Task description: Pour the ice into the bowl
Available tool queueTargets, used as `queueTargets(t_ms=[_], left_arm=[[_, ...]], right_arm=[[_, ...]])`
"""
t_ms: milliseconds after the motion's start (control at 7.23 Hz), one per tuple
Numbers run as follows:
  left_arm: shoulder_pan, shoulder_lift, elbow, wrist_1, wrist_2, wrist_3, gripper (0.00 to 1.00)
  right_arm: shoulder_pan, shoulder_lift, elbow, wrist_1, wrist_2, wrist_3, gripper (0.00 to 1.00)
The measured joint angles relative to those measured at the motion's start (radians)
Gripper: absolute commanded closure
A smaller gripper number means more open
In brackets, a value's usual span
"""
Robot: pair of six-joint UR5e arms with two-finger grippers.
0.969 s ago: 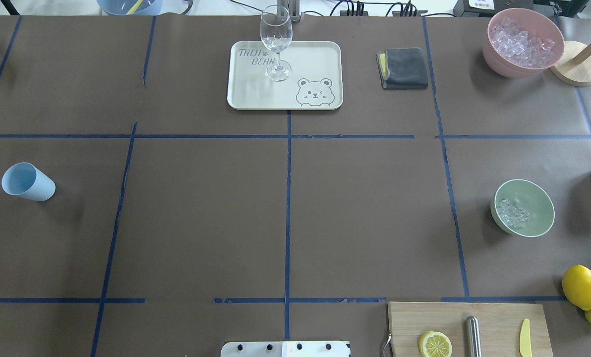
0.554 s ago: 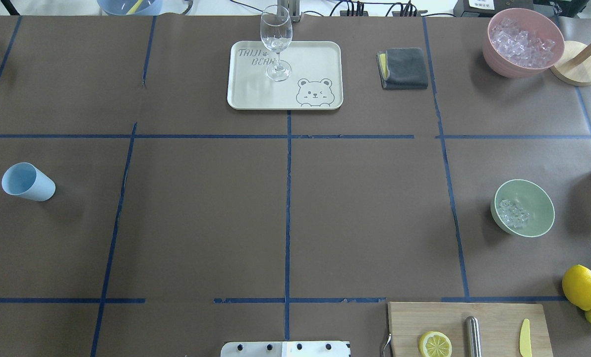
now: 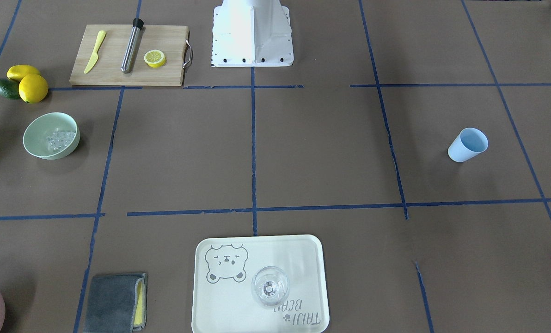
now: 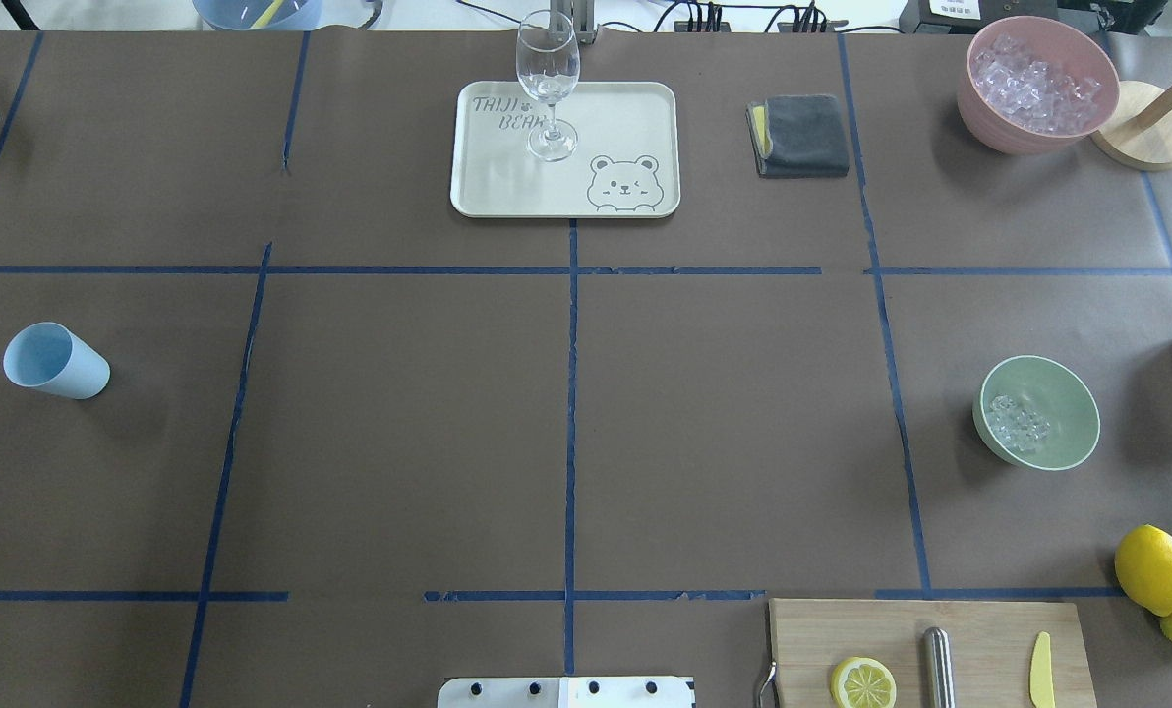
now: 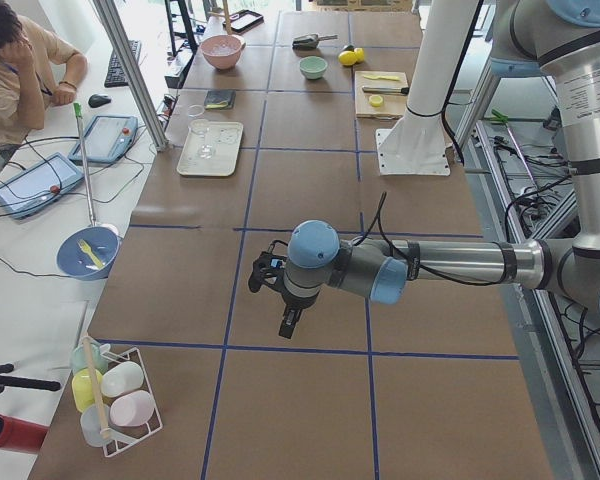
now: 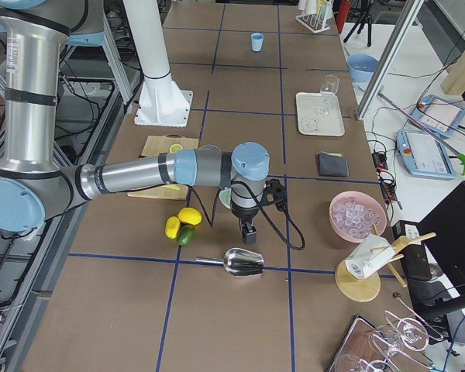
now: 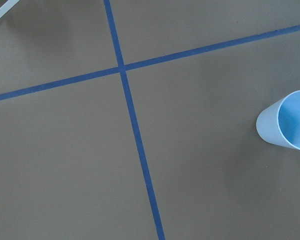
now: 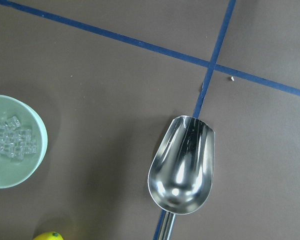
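Observation:
The pale green bowl [image 4: 1078, 433] [image 3: 37, 134] [image 8: 37, 150] stands at the table's right side with a small heap of clear ice [image 4: 1019, 423] [image 3: 60, 138] [image 8: 12, 142] inside. An empty metal scoop [image 8: 182, 167] [image 6: 244, 262] lies on the table beside it. My right gripper [image 6: 249, 231] hangs between bowl and scoop; I cannot tell whether it is open or shut. A light blue cup [image 4: 55, 361] [image 7: 286, 121] stands at the left. My left gripper [image 5: 290, 322] hovers over the table's left end, and I cannot tell its state either.
A pink bowl of ice [image 4: 1036, 84] sits at the far right corner. A tray [image 4: 625, 108] holds a wine glass [image 4: 548, 84], with a grey cloth [image 4: 802, 135] beside it. A cutting board [image 4: 989, 619] and lemons [image 4: 1152, 568] lie near the front right.

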Motion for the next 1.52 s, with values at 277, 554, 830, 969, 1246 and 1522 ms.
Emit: queueTargets(t_ms=[277, 554, 830, 969, 1246, 1522], left_arm=[[-0.002, 0.000, 0.030, -0.106, -0.001, -0.003, 0.00], [-0.009, 0.001, 0.021, -0.124, -0.003, -0.002, 0.00], [-0.007, -0.001, 0.030, -0.120, -0.006, -0.001, 0.00], [-0.003, -0.006, 0.047, -0.087, -0.007, -0.001, 0.00], [0.002, -0.034, 0.058, 0.091, -0.005, 0.000, 0.00], [0.005, -0.048, 0.055, 0.183, -0.002, 0.000, 0.00]], right_arm=[[-0.001, 0.002, -0.004, 0.000, 0.001, -0.001, 0.00], [-0.010, 0.011, -0.019, 0.001, -0.002, 0.004, 0.00], [-0.014, 0.012, -0.026, 0.001, 0.001, 0.013, 0.00], [-0.014, 0.013, -0.028, 0.002, 0.001, 0.015, 0.00], [-0.015, 0.013, -0.028, 0.001, 0.003, 0.017, 0.00], [-0.015, 0.013, -0.029, 0.000, 0.003, 0.018, 0.00]])
